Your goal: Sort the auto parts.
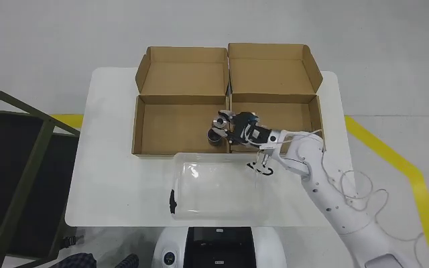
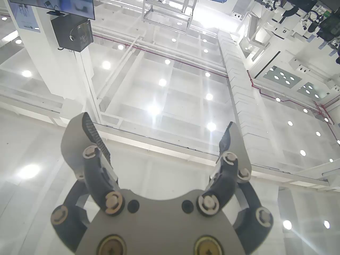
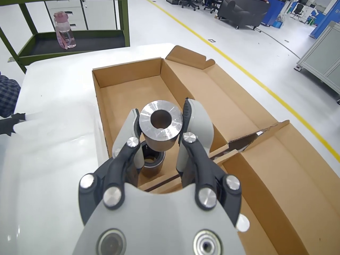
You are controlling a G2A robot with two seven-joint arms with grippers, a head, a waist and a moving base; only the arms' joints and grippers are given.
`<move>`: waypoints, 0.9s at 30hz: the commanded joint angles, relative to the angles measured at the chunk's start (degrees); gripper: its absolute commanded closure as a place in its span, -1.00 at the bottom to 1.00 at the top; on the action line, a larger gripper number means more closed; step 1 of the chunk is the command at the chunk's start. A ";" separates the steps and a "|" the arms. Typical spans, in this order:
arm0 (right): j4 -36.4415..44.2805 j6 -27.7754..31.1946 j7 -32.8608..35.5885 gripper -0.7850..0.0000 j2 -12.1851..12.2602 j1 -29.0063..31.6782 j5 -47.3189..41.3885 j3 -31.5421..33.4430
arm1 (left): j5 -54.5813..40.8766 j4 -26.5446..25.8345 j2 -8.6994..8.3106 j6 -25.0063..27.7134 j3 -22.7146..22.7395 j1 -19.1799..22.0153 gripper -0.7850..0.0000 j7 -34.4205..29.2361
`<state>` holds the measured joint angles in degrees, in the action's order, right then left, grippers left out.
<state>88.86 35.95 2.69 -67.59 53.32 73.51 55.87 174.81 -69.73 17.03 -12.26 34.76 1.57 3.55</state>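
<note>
On white table (image 1: 100, 167), clamps steel sleeve (image 3: 159, 136) in right gripper (image 3: 161, 108) over left box (image 1: 171, 127). Holds left gripper (image 2: 158, 121) wide open, empty.

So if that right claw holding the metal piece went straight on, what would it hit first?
Most likely nothing close by; it would pass above the cardboard box ahead of the right gripper and its metal sleeve, though depth is hard to judge.

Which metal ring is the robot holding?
The shiny silver ring, pinched in the right gripper. The darker ring sits loose on the floor of the cardboard box.
</note>
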 commanded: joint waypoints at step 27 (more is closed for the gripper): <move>-18.60 -4.40 5.63 1.00 -6.30 -15.07 1.09 -11.33 | 0.00 0.00 0.00 0.00 0.00 0.00 -1.00 0.00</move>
<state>70.66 31.63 8.24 -73.77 38.46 74.61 44.64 174.81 -69.73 17.03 -12.26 34.76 1.57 3.55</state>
